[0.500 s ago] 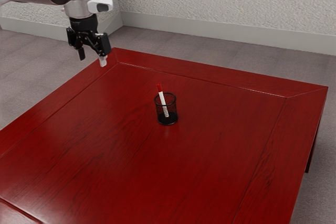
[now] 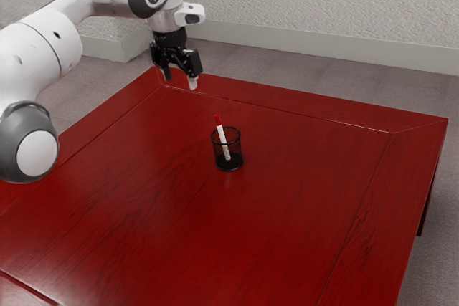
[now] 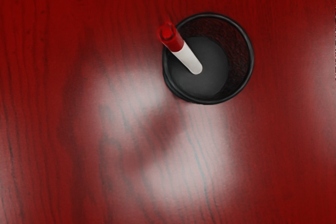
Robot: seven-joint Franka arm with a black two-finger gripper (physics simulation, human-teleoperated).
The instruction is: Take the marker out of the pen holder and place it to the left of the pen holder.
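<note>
Gripper (image 2: 180, 80) (exterior view, upper left), open, empty; should straddle the marker (image 3: 187, 59)'s red cap (image 3: 171, 38), clear of the pen holder (image 3: 241, 45).

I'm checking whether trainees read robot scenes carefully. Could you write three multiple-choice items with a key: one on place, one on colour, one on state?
1. Where is the marker?
A. Flat on the table
B. Leaning inside the pen holder
C. Underneath the pen holder

2. What colour is the marker's upper end?
A. Red
B. Blue
C. Green

3. What is the state of the gripper?
A. Shut on the marker
B. Shut and empty
C. Open

Key:
1. B: its lower end is down in the pen holder, and its upper part slants past the rim.
2. A: the end sticking out is red, above a white body.
3. C: its fingers stand apart in the exterior view, with nothing held between them.
</note>
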